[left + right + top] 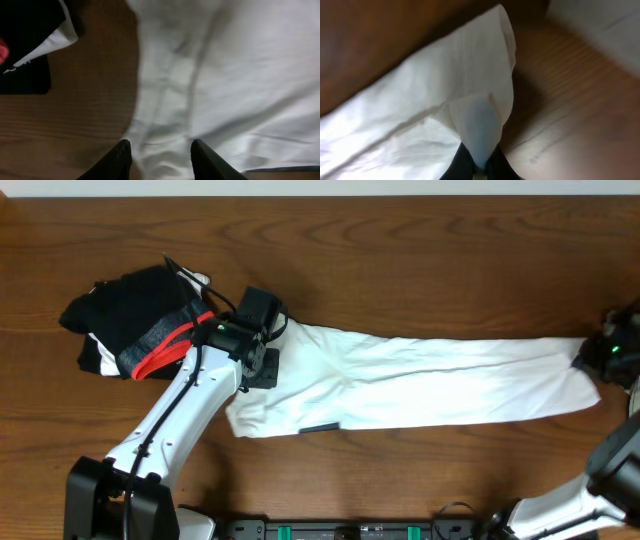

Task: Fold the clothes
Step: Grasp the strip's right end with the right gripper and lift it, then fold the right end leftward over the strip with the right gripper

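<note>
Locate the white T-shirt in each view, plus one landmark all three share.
Overhead: T-shirt stretched from centre-left to the right edge.
Left wrist: T-shirt fills centre and right, with black garments at upper left.
Right wrist: T-shirt runs from lower left to top centre, its corner pinched in the right pincer.
Shared landmark: the brown wooden table under the cloth.

The shirt (430, 380) lies stretched across the table (400, 240), from left of centre to the right edge. A pile (130, 325) sits to its left, further back, near its left end. The left gripper (262, 365) is on that end, between pile and shirt. The right gripper (600, 355) is at the shirt's right end.
</note>
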